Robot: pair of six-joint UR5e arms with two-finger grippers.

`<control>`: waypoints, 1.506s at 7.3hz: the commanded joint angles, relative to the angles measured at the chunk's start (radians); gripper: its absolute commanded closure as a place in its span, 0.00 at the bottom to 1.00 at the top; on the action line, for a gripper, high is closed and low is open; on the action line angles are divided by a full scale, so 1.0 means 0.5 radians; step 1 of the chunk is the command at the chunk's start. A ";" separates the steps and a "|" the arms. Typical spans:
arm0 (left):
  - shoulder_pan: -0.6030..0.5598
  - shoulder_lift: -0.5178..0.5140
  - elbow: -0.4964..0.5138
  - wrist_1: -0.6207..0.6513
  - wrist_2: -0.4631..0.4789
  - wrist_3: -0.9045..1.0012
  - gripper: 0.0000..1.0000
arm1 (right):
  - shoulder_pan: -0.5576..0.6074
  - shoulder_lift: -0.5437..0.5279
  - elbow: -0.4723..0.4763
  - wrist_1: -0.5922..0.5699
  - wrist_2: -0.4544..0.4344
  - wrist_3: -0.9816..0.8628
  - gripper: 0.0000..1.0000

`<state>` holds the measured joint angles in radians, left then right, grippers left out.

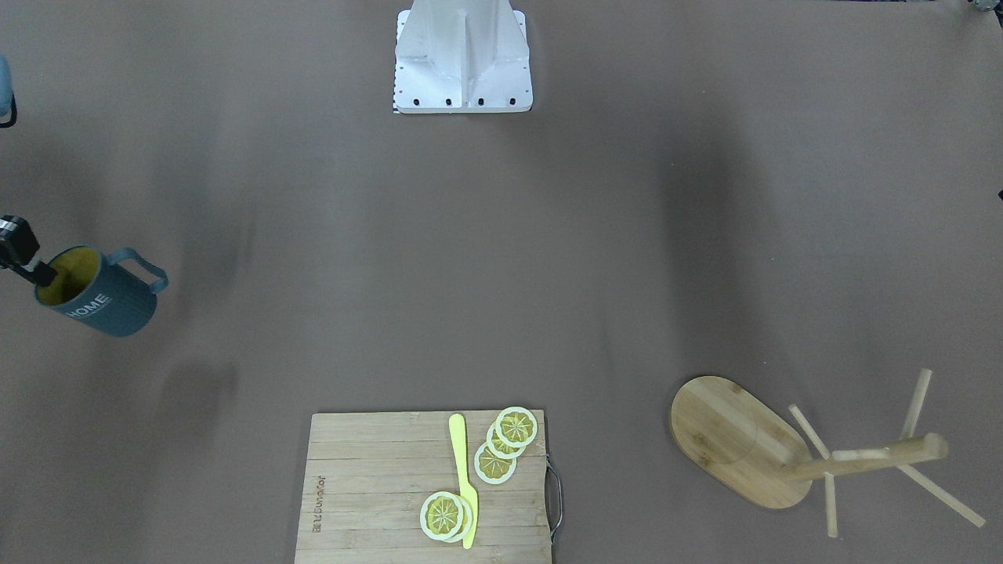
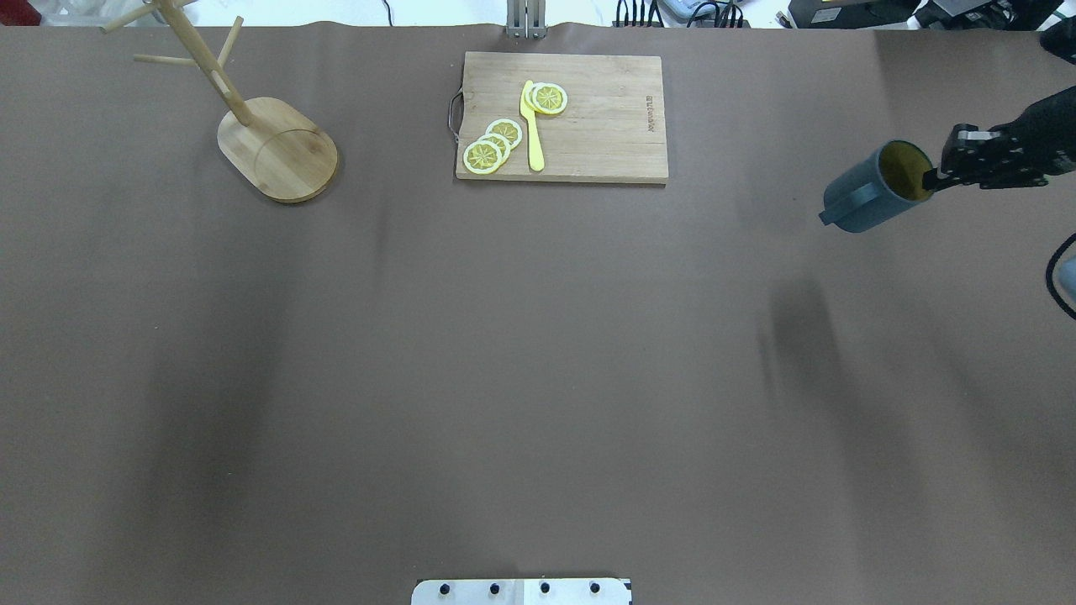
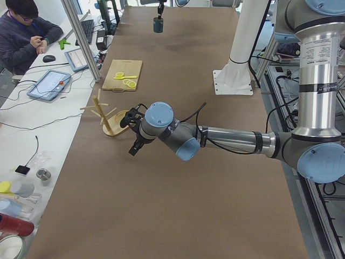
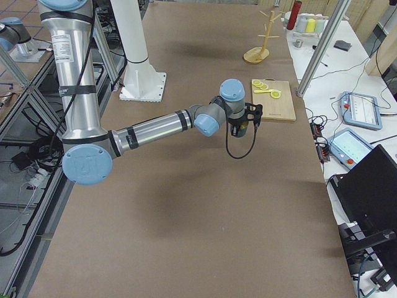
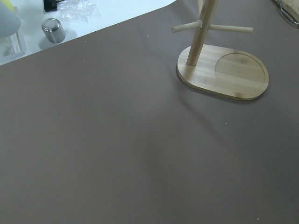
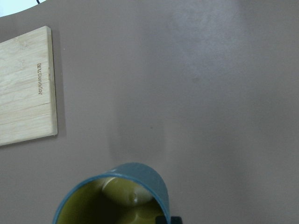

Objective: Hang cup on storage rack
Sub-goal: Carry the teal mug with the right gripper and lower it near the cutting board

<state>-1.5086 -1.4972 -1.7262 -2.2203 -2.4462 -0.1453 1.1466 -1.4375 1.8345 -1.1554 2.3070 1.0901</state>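
The cup (image 1: 102, 301) looks matt blue-grey outside and glossy yellow inside; the rack (image 1: 729, 431) and cutting board (image 1: 368, 486) are pale smooth wood; the table (image 1: 501, 258) is matt brown.

Soft, even overhead light, moderately bright. The brown surface (image 2: 538, 378) is matte with no hard glare. Broad diffuse shadow bands, plus a blurry dark patch beneath the right gripper (image 2: 929, 178). In the right wrist view the cup (image 6: 140, 179) rim close under the gripper is slightly soft, with a pale sheen ahead of it. The storage rack (image 1: 736, 439) is skewed by perspective at the frame edge.
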 commanded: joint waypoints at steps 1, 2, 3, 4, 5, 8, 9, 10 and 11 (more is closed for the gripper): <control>0.001 0.003 -0.002 -0.008 -0.001 -0.087 0.01 | -0.334 0.302 0.242 -0.592 -0.311 0.453 1.00; 0.001 0.003 -0.002 -0.005 -0.001 -0.087 0.01 | -0.500 0.504 0.237 -0.749 -0.434 0.680 1.00; 0.001 0.003 0.001 -0.005 -0.001 -0.087 0.01 | -0.672 0.640 0.230 -0.894 -0.602 0.864 1.00; 0.001 0.006 0.001 -0.005 -0.001 -0.090 0.01 | -0.816 0.733 0.218 -0.977 -0.701 1.085 1.00; 0.001 0.009 0.001 -0.005 -0.001 -0.090 0.01 | -0.933 0.803 0.197 -1.005 -0.818 1.297 1.00; 0.001 0.009 0.001 -0.005 -0.001 -0.093 0.01 | -1.185 1.095 -0.078 -1.015 -0.963 1.981 1.00; 0.001 0.009 0.004 -0.002 -0.001 -0.093 0.01 | -1.253 1.305 -0.268 -1.106 -1.057 2.183 1.00; 0.001 0.009 0.004 -0.002 -0.001 -0.093 0.01 | -1.265 1.505 -0.498 -1.140 -1.113 2.316 1.00; 0.001 0.009 0.004 0.001 -0.001 -0.093 0.01 | -1.290 1.610 -0.643 -1.135 -1.144 2.442 1.00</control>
<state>-1.5079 -1.4926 -1.7245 -2.2210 -2.4467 -0.1917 0.5190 -0.7209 1.6208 -1.7137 1.7625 2.2227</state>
